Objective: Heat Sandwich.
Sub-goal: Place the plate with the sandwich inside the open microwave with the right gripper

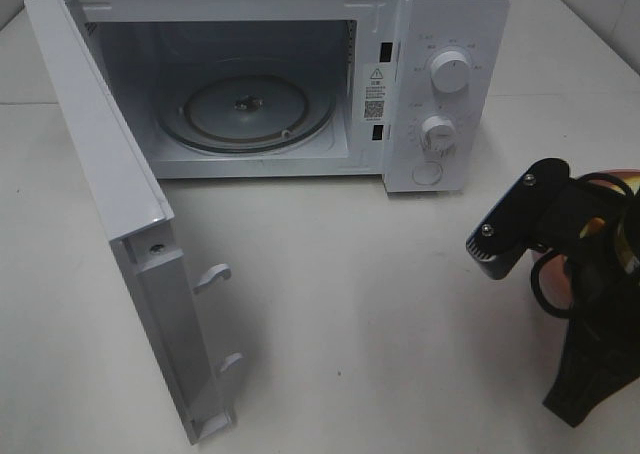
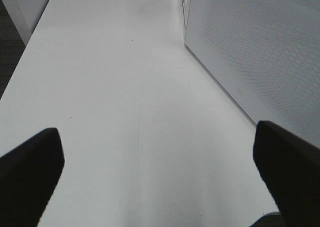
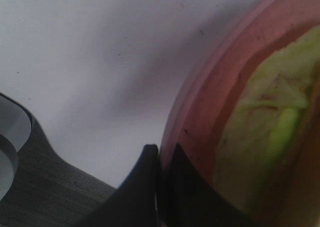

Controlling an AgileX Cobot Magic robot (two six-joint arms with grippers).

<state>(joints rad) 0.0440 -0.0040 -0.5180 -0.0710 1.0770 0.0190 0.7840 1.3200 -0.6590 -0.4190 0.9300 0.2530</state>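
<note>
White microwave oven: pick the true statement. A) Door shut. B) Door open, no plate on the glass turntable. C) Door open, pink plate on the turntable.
B: the white microwave oven has its door swung wide open, and the round glass turntable inside carries no plate.

**Microwave stands open, arm at the edge**

A white microwave is seen at 12 o'clock on the table. Its door is swung wide, out toward 8 o'clock, and two latch hooks are shown on its free edge. A bare glass turntable lies in the cavity. Two knobs are set on the panel at the cavity's 3 o'clock side. The right arm is seen at 4 o'clock, with a sliver of pink plate behind it.
</note>
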